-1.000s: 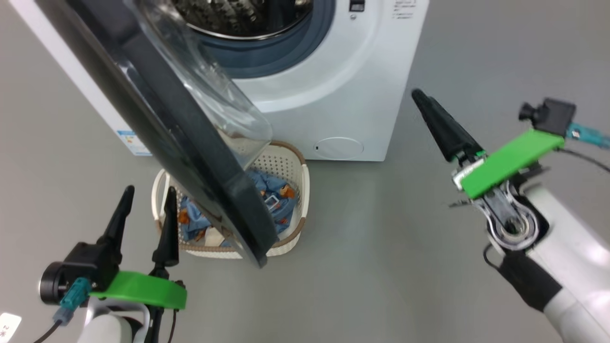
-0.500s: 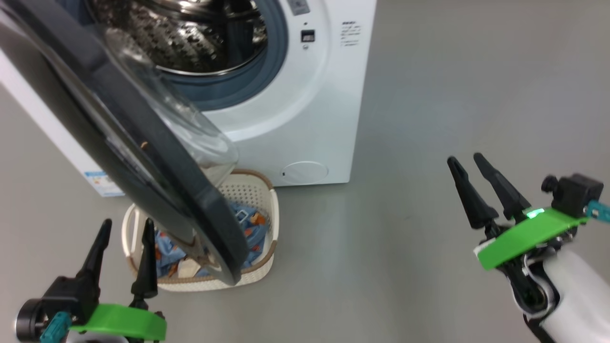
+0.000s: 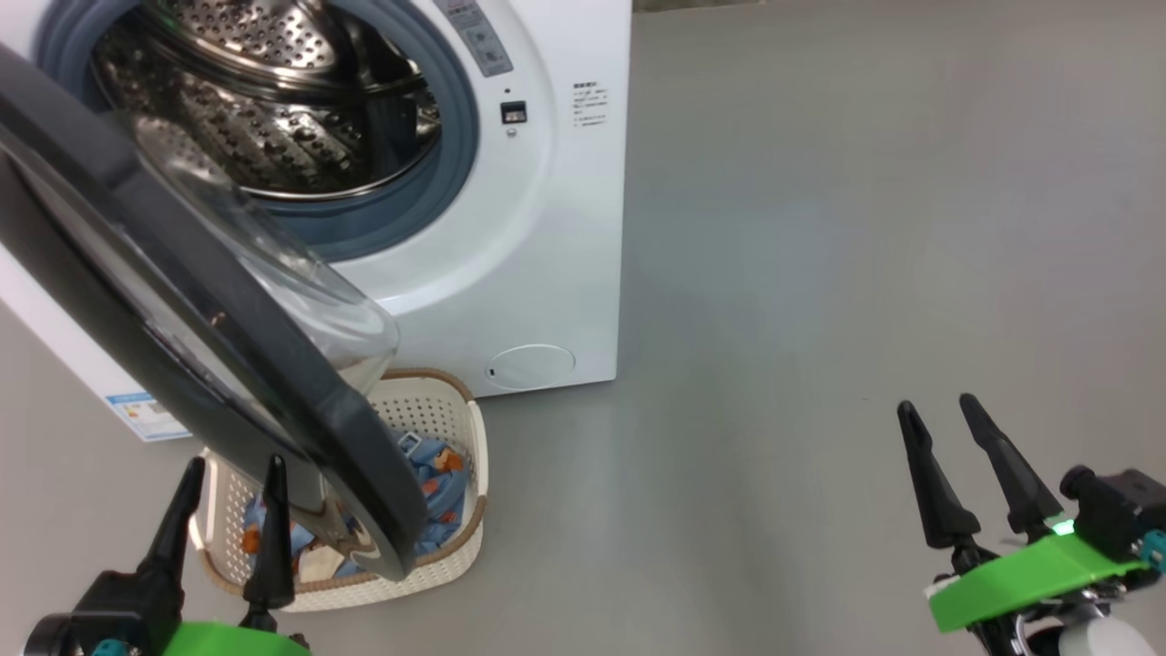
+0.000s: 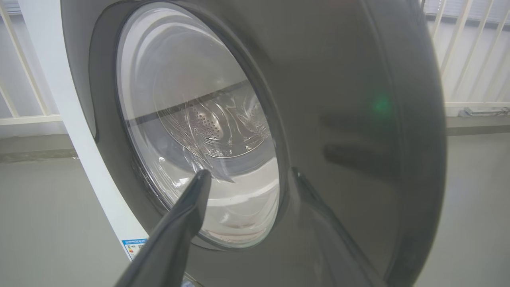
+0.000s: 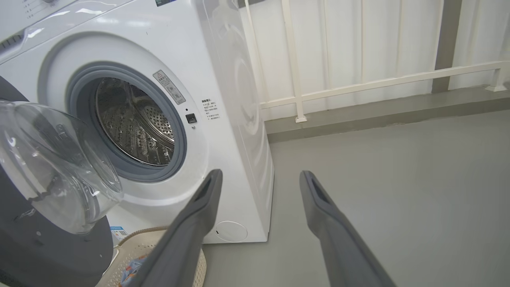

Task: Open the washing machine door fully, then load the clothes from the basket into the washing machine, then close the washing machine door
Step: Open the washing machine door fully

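Note:
The washing machine [image 3: 547, 228] [image 5: 231, 119] stands with its steel drum [image 3: 264, 118] exposed. Its black-rimmed door [image 3: 209, 355] [image 4: 350, 119] [image 5: 44, 235] hangs partly open, swung out over the basket [image 3: 465, 538] [image 5: 147, 239] on the floor. Blue printed clothes [image 3: 437, 474] [image 5: 133, 269] lie in the basket, partly hidden by the door. My left gripper [image 3: 234, 469] [image 4: 249, 173] is open at the lower left, right in front of the door's outer face. Off to the right over bare floor, my right gripper [image 3: 935, 407] [image 5: 259, 173] is open and holds nothing.
Grey floor [image 3: 820, 273] spreads wide to the right of the machine. A white railing [image 5: 378, 81] and pale wall run behind it. A blue label sticker [image 3: 137, 408] sits low on the machine's left side.
The head camera has tilted up and turned, sliding the machine and basket down-left. My right gripper has swung back from near the machine and now points forward with both fingers apart.

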